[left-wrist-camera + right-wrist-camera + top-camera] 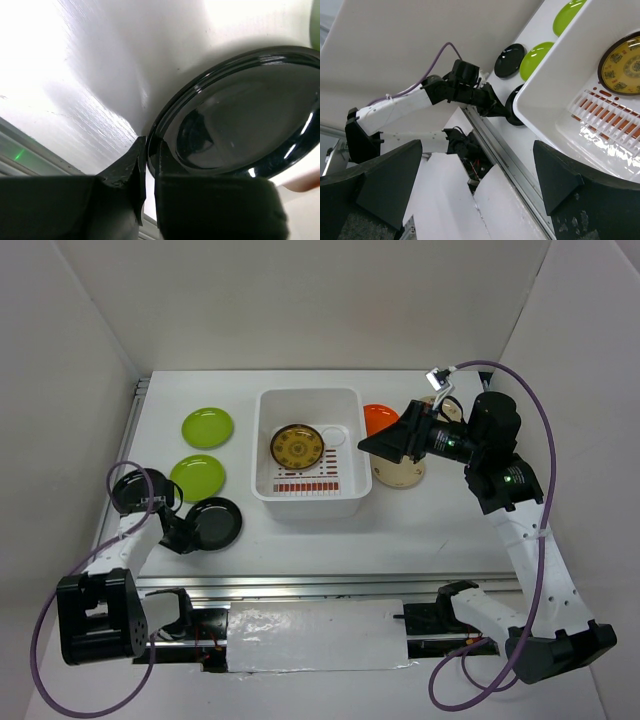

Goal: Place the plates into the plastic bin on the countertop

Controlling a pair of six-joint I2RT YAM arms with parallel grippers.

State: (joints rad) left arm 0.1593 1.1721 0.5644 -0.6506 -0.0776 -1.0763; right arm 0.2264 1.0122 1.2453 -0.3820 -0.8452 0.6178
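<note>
A glossy black plate [216, 523] [245, 110] lies on the countertop [440, 530] at the front left. My left gripper [183, 537] [150, 156] is shut on its near rim, one finger inside and one outside. The white plastic bin [345, 480] [555, 95] stands mid-table with a patterned yellow-brown plate [296, 446] [622, 62] lying in it. My right gripper [372, 445] [476, 150] hangs open and empty just right of the bin. Behind it, partly hidden, are an orange plate [378, 417] and a cream plate [400, 474].
Two lime green plates [207, 426] [197, 476] lie left of the bin. A second black plate [130, 487] sits at the far left beside the left arm. A metal rail [300, 585] runs along the front edge. White walls enclose the sides and back.
</note>
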